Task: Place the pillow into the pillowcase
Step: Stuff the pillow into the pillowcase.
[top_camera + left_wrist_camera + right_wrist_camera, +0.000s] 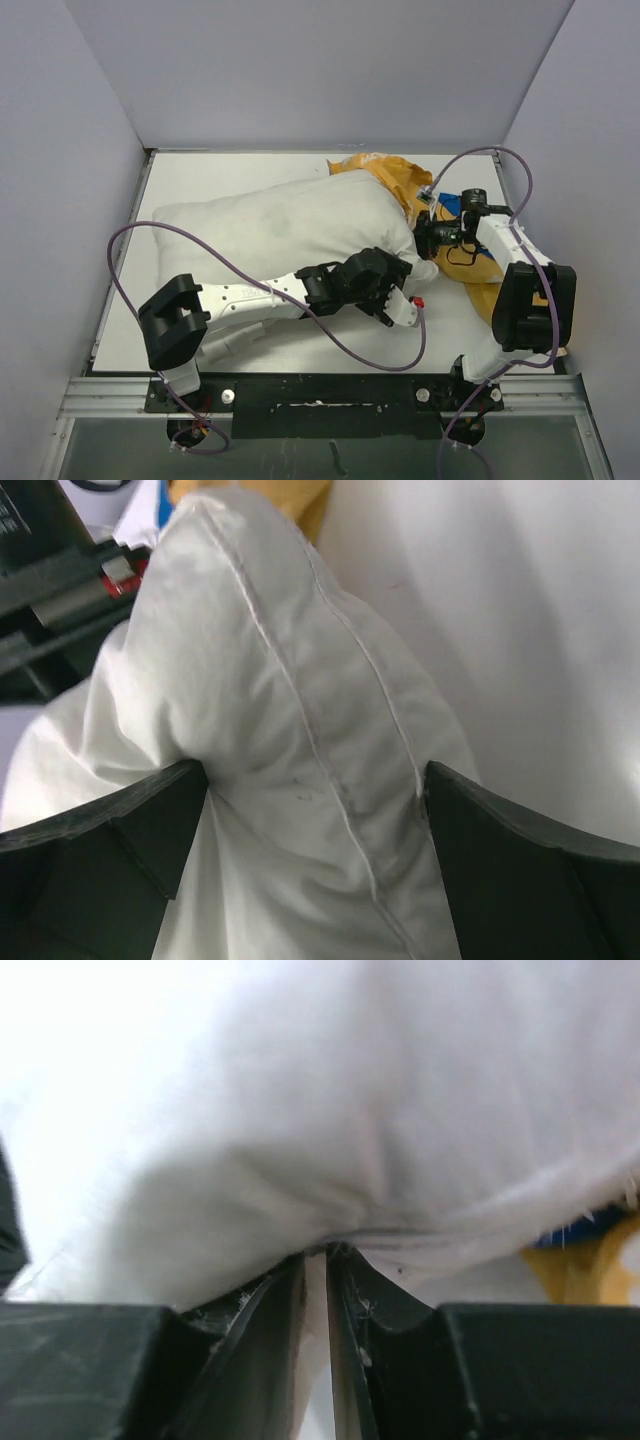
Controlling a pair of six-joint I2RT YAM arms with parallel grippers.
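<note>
From the overhead camera I am seeing the pillow [280, 225] lying across the table [220, 170], its left end near the left edge. Its right end is meeting the bunched pillowcase [385, 175], which is showing mostly mustard-yellow with a small blue patch. The pillowcase is wrapping around the far right corner of the pillow and is trailing down along the right side. The left gripper [410, 280] is sitting at the pillow's near right corner, and the right gripper [428, 240] is pressing in at the same end from the right.

On the left wrist camera, the left gripper [315, 775] is standing spread wide. The pillow [300, 680] is bulging between its fingers [110, 830] and touching both, with yellow pillowcase [300, 505] showing beyond.

On the right wrist camera, the right gripper [327, 1252] is pressed almost together and is nipping a fold of the pillow [350, 1110]. A scrap of pillowcase [590, 1260] is peeking out at the right.
</note>
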